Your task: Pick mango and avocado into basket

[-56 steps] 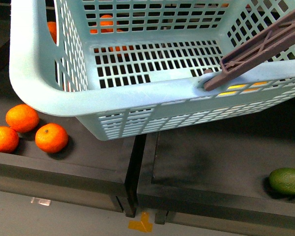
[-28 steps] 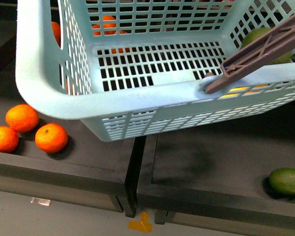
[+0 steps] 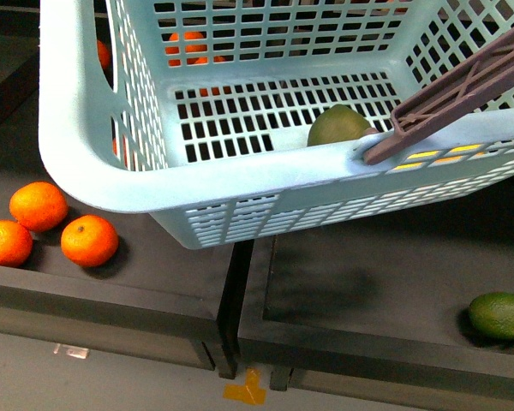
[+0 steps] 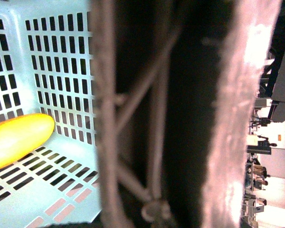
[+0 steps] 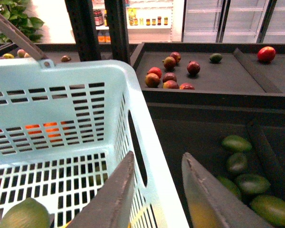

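**Avocado and mango in the basket, right fingers spread over its rim**

This is a shop. Black display trays (image 3: 368, 291) cross the front view. The right wrist view shows bright shelves (image 5: 133, 21) of bottles and glass-door cabinets (image 5: 228, 19) beyond them.

In the front view the basket (image 3: 86, 128) fills the frame from nine o'clock through twelve to three. It is tilted, with its near corner over the seam between two trays. The avocado (image 3: 338, 126) lies on the slotted floor against the near wall, at about one o'clock from the frame's centre. It is just beside the pivot of the handle (image 3: 463, 81), which slants up toward two o'clock. The mango (image 4: 16, 137) also lies on the basket floor, close to a slotted wall. In the front view yellow glints through the near wall's slots at three o'clock, under the handle.

Three oranges (image 3: 38, 205) cluster on the left tray at eight o'clock, outside the basket. A round green fruit (image 3: 499, 314) sits at four o'clock near the tray's edge. Yellow tape (image 3: 246, 391) marks the grey floor at six.

The right gripper (image 5: 156, 156) holds nothing. Its fingers (image 5: 116, 199) are spread wide, with the basket's rim showing between them. Oval green fruits (image 5: 251, 183) lie in the tray beside the basket, and red fruits (image 5: 168, 76) lie on a farther one.

The handle fills the left wrist view, close and blurred. The left gripper's fingers cannot be made out, so their state cannot be told.
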Action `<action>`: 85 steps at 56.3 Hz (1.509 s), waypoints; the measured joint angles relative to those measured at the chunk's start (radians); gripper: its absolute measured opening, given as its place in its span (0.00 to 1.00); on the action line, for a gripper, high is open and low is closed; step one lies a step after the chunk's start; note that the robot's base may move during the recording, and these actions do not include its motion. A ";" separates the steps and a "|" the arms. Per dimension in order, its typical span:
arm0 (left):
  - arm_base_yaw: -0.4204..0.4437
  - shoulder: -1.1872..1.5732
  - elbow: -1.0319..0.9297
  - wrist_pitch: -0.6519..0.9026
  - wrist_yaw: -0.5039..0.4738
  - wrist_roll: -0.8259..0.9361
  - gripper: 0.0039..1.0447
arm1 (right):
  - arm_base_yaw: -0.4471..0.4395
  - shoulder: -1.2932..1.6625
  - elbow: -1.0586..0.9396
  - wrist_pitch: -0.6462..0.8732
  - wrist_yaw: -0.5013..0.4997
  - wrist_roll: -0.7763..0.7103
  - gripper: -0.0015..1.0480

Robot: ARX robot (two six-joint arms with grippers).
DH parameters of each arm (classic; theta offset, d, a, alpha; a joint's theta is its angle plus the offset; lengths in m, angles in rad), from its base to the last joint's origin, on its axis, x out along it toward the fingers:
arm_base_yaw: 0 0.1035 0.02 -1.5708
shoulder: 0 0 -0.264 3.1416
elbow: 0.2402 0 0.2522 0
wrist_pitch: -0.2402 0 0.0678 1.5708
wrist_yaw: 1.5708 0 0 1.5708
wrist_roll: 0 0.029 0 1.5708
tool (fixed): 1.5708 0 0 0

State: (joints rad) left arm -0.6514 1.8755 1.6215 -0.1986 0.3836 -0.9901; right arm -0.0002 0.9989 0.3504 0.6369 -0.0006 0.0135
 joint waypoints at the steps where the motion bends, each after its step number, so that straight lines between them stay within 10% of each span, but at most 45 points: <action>1: 0.000 0.000 0.000 0.000 -0.003 0.001 0.12 | 0.000 -0.010 -0.013 0.003 0.000 -0.002 0.24; 7: 0.000 0.000 0.000 0.000 -0.002 0.002 0.12 | -0.001 -0.084 -0.095 0.012 0.002 -0.010 0.02; 85: 0.000 0.000 0.000 0.000 -0.001 0.005 0.12 | 0.000 -0.698 -0.333 -0.336 0.001 -0.010 0.02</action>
State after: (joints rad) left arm -0.6514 1.8755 1.6215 -0.1986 0.3824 -0.9848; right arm -0.0006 0.3004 0.0174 0.3012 0.0006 0.0032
